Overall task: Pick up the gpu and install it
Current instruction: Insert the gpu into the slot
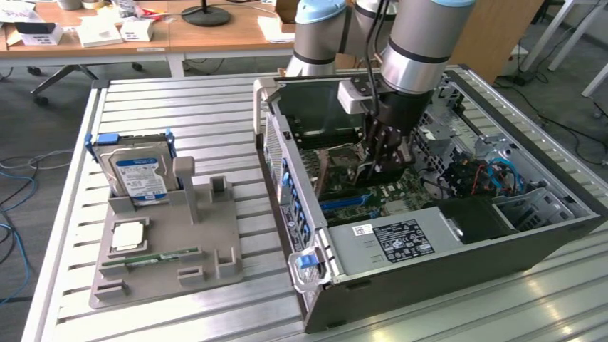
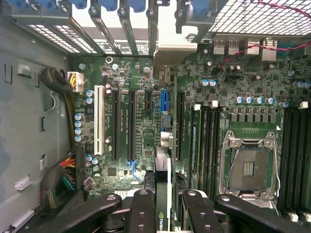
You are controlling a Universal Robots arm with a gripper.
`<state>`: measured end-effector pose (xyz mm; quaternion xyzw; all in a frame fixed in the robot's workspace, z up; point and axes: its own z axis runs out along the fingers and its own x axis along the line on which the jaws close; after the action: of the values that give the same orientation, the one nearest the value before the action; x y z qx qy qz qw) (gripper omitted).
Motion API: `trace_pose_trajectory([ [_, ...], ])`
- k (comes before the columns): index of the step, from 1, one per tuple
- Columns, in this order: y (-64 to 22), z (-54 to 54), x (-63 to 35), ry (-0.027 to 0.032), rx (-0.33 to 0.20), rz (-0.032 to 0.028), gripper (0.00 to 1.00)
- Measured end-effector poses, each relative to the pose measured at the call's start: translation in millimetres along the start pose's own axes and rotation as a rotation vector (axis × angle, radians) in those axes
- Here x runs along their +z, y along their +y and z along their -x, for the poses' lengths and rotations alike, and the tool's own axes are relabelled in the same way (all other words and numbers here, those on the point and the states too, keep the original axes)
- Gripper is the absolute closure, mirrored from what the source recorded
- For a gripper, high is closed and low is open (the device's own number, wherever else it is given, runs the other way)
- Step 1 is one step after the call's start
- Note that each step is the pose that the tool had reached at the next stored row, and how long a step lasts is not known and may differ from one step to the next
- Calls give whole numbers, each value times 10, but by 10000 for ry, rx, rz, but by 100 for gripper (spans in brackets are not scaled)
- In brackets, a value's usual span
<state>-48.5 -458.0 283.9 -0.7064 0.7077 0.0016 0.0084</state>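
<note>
Gripper (image 1: 385, 160) deep in case (image 1: 428, 274), wrist view reveals gpu (image 2: 163, 167) edge-on, apparently clamped.

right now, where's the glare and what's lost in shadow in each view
Exterior view: glare streaks the table beside the computer case, whose interior is shaded around the hand. Wrist view: white washout behind the slot covers; the fingers gripping the gpu are nearly black.

On the table (image 1: 190, 100), the holder (image 1: 161, 278) sits toward the exterior view's left edge and the computer case (image 1: 456, 271) toward its right. The hard drive (image 1: 139, 178) stands at the holder's back, with the memory stick (image 1: 152, 259) lying nearer its front. Inside the case, the gripper (image 1: 385, 169) holds the gpu (image 2: 161, 223) edge-on over the motherboard (image 2: 243, 97).
</note>
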Motion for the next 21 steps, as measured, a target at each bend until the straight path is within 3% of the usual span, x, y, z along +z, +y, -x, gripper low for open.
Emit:
trace_pose_trajectory([
  [21, 91, 0, 2, 1, 1, 0, 74],
])
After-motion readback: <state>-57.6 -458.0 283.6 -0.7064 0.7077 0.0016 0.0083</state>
